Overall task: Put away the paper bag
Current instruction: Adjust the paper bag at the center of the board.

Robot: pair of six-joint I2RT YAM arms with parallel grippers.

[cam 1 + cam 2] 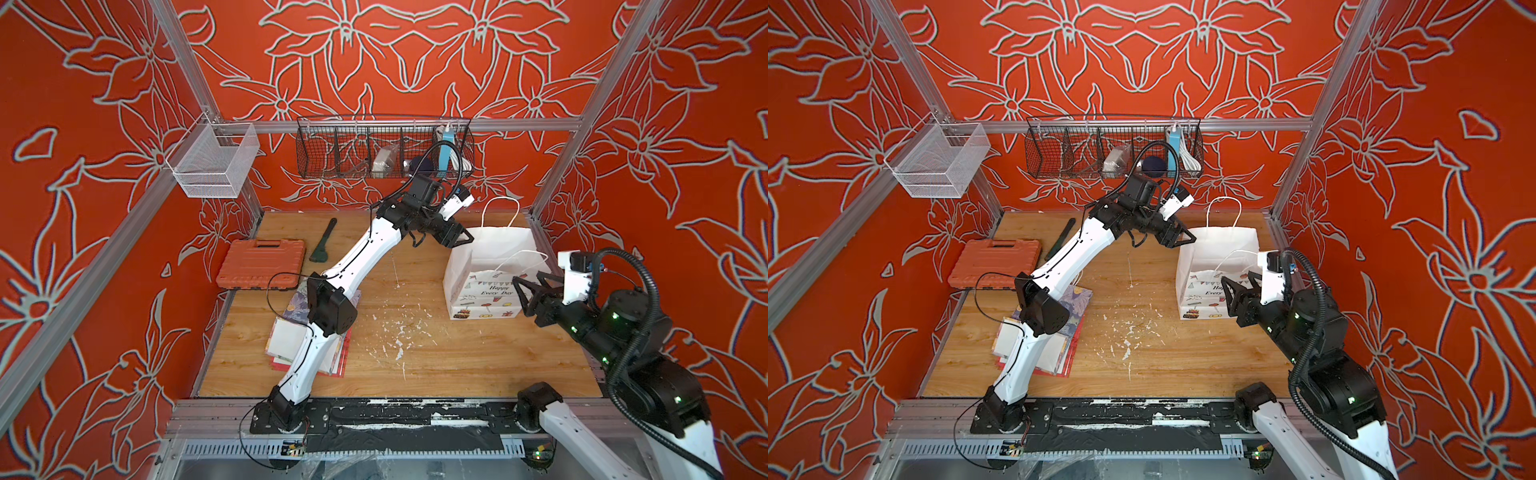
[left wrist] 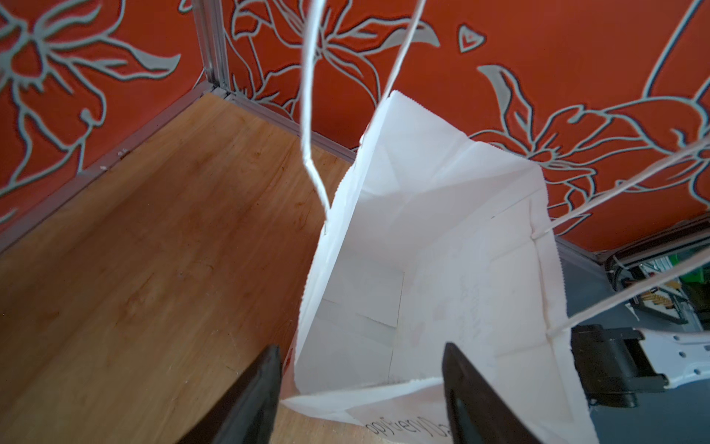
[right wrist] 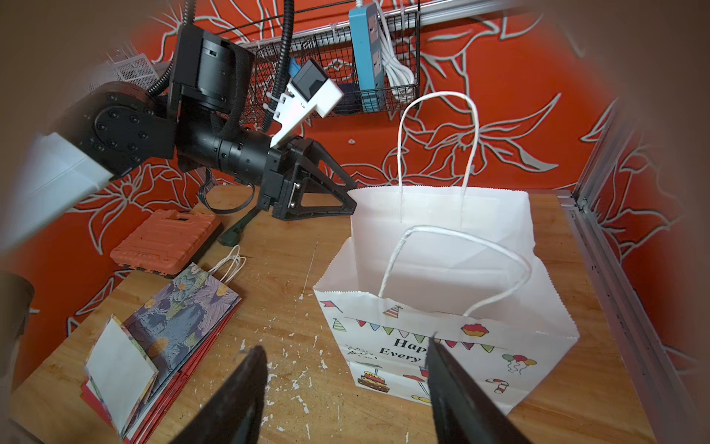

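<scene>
The white paper bag (image 1: pixel 486 270) (image 1: pixel 1208 257) printed "Happy Every Day" stands upright and open at the table's back right, both cord handles sticking up. My left gripper (image 1: pixel 461 243) (image 1: pixel 1183 243) is at the bag's far left top corner. In the left wrist view the left gripper (image 2: pixel 361 347) is open and straddles the bag's (image 2: pixel 422 230) side rim, one finger outside over the wood and one over the mouth. My right gripper (image 1: pixel 527 277) (image 1: pixel 1237 277) (image 3: pixel 345 361) is open and holds nothing, just in front of the bag's (image 3: pixel 499 346) printed face.
An orange tool case (image 1: pixel 262 264) and a dark green tool (image 1: pixel 322 241) lie at the back left. A stack of folded floral bags (image 3: pixel 184 315) sits under the left arm. A black wire basket (image 1: pixel 332 124) hangs on the back wall, a white mesh basket (image 1: pixel 216 166) on the left rail.
</scene>
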